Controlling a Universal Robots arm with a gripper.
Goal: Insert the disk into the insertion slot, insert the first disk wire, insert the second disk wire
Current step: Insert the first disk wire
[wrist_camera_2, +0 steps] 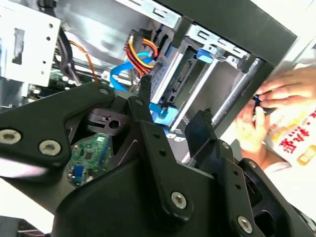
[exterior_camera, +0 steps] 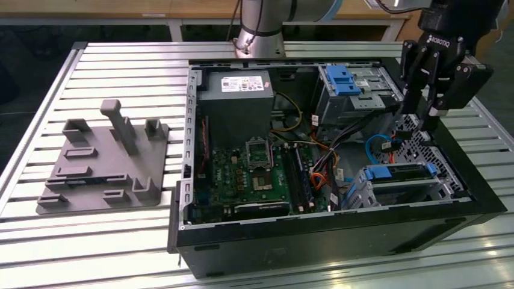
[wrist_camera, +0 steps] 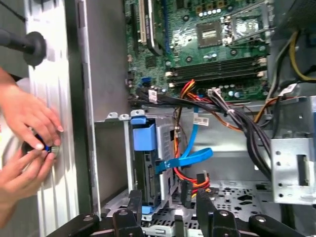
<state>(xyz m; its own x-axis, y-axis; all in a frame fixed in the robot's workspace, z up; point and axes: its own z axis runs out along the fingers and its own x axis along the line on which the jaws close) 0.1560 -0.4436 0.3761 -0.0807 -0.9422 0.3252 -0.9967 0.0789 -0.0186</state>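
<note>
The disk (exterior_camera: 405, 171), edged by its blue carrier (exterior_camera: 376, 173), sits inside the insertion slot (exterior_camera: 365, 195), a silver cage at the near corner of the open computer case on the exterior view's right. My gripper (exterior_camera: 418, 119) hangs above and behind the cage, fingers pointing down into the case. It stands open in both wrist views (wrist_camera_2: 175, 103) (wrist_camera: 168, 197), holding nothing. A blue flat cable (wrist_camera: 190, 158) runs to the connector edge of the disk (wrist_camera: 148, 170). A black plug on red and orange wires (wrist_camera: 186, 190) hangs by that edge, close to one finger (wrist_camera: 203, 200).
A grey bay with a blue latch (exterior_camera: 341, 81) stands behind the cage, beside the power supply (exterior_camera: 237, 96). The motherboard (exterior_camera: 249, 174) fills part of the case floor, crossed by cable bundles (wrist_camera: 232, 116). A person's hands (wrist_camera: 27, 143) work outside the case wall. A grey fixture (exterior_camera: 105, 162) lies on the table.
</note>
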